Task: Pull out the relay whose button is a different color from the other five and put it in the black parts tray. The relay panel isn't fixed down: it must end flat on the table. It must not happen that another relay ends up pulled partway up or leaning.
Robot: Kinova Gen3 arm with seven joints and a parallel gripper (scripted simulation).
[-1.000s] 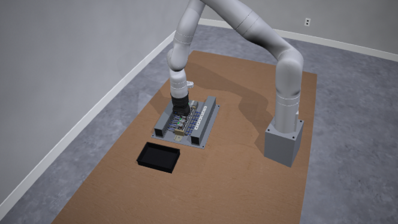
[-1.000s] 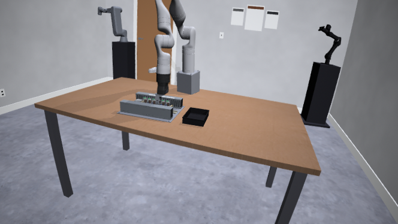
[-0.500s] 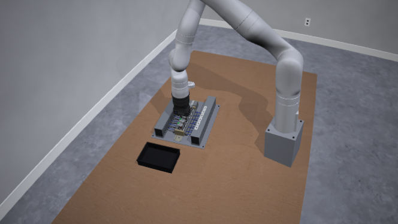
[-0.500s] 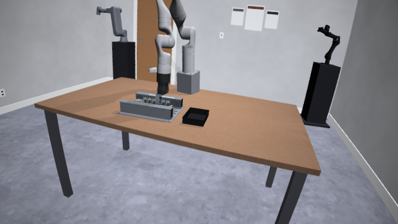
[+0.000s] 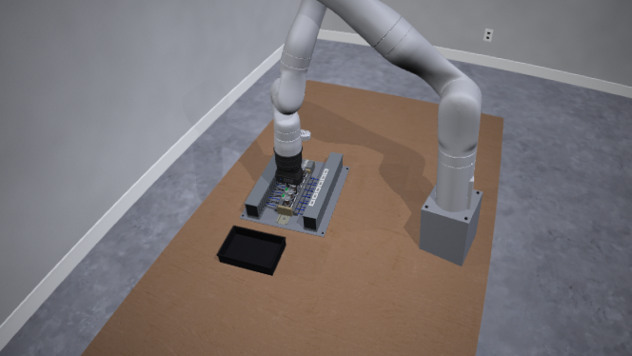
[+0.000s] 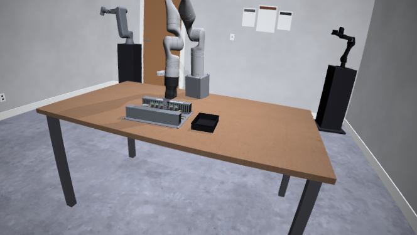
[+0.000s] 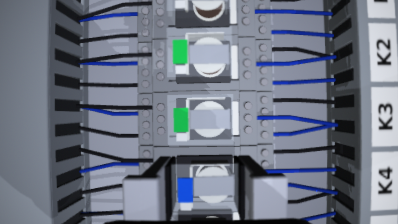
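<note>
The grey relay panel (image 5: 295, 197) lies flat on the wooden table, also seen in the exterior view (image 6: 158, 113). In the wrist view, the relays at K2 (image 7: 202, 59) and K3 (image 7: 202, 120) have green buttons. The relay at K4 (image 7: 205, 186) has a blue button. My gripper (image 7: 204, 178) stands straight down over the panel and is shut on the blue-button relay, one finger on each side. The relay looks slightly raised from its socket row. The black parts tray (image 5: 252, 249) sits empty on the table in front of the panel.
Grey wire ducts (image 5: 324, 190) flank the relay row, with blue and black wires running to the sockets. The arm's grey base block (image 5: 449, 228) stands at the table's right side. Label strip K2 to K4 runs along the right duct.
</note>
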